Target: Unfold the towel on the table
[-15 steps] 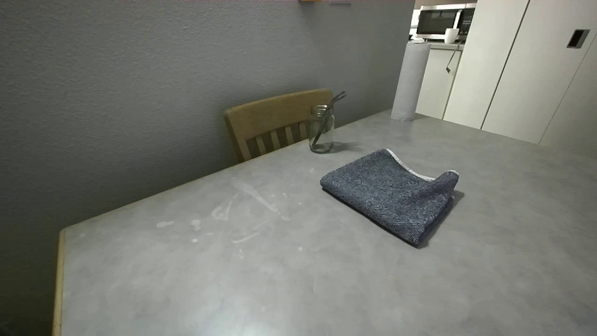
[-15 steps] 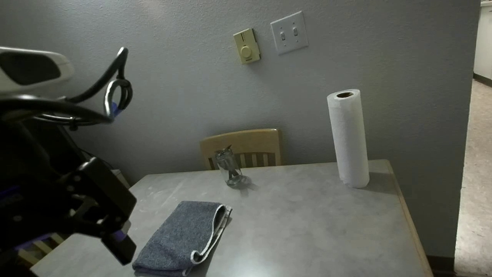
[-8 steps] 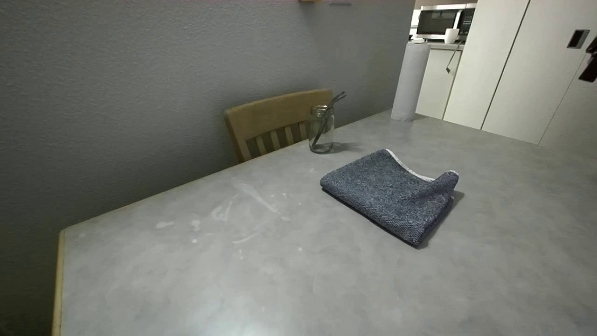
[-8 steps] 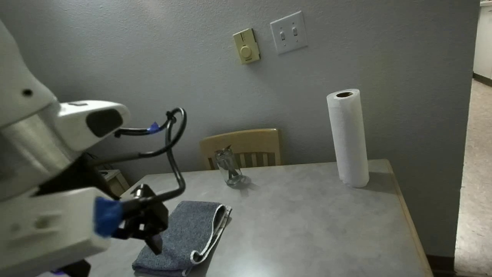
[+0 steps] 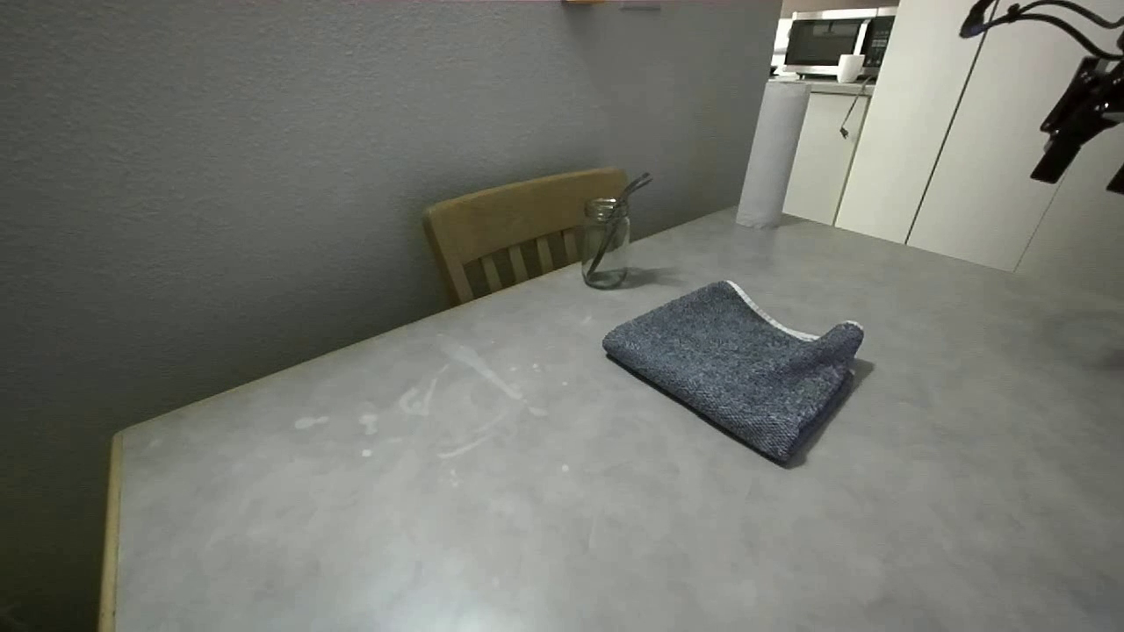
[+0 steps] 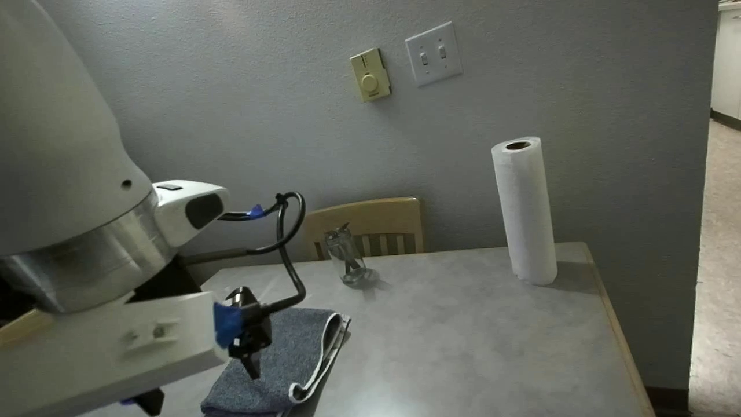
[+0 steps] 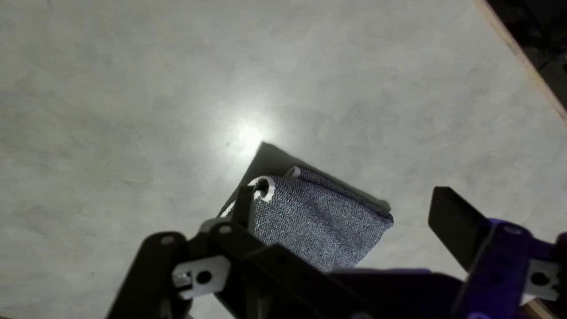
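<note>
The dark blue-grey towel (image 5: pixel 729 369) lies folded on the light grey table (image 5: pixel 351 509). Its whitish hem is raised in a curl at one corner. In an exterior view the towel (image 6: pixel 295 347) is partly hidden behind the arm, and its hem edge faces right. My gripper (image 5: pixel 1087 180) is open and empty, well above the table at the upper right of an exterior view. In the wrist view the gripper (image 7: pixel 347 206) has its fingers wide apart, with the towel (image 7: pixel 319 221) seen below and between them. The gripper's body hides the towel's lower part there.
A glass jar (image 5: pixel 606 246) with utensils stands near the table's wall-side edge, in front of a wooden chair (image 5: pixel 527 211). A paper towel roll (image 6: pixel 524 208) stands upright near a table corner. A grey wall (image 6: pixel 608 116) runs behind the table.
The gripper has come into an exterior view from the right edge. In an exterior view the arm has swung right, now in front of part of the towel. The towel has not moved.
</note>
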{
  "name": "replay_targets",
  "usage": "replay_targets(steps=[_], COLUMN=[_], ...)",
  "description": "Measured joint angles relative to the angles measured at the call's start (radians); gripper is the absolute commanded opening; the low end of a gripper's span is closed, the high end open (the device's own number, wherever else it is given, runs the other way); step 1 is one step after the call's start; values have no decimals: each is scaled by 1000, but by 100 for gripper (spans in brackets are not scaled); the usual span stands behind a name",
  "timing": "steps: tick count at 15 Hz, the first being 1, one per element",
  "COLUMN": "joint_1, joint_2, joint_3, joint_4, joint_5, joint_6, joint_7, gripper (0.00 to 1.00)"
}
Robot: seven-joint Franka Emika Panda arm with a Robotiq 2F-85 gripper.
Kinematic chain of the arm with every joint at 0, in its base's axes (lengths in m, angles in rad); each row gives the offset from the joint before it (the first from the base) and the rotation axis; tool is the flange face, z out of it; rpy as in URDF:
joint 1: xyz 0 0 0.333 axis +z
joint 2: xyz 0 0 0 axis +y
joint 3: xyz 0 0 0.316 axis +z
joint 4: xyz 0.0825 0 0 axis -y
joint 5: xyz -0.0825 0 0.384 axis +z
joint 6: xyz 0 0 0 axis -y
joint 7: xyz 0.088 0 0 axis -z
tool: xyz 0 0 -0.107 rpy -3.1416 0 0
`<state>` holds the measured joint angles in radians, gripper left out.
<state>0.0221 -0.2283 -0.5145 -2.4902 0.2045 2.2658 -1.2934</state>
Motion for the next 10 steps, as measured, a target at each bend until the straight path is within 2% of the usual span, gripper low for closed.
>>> replay_targets(steps=[4, 8, 10], joint_1=[-19, -24, -30], joint_2=[34, 162, 232], joint_3=[62, 124, 143], joint_4=[-1, 28, 60], joint_5=[261, 507, 558], joint_6=[74, 130, 131], joint_7=[59, 137, 149], gripper=[100, 100, 100])
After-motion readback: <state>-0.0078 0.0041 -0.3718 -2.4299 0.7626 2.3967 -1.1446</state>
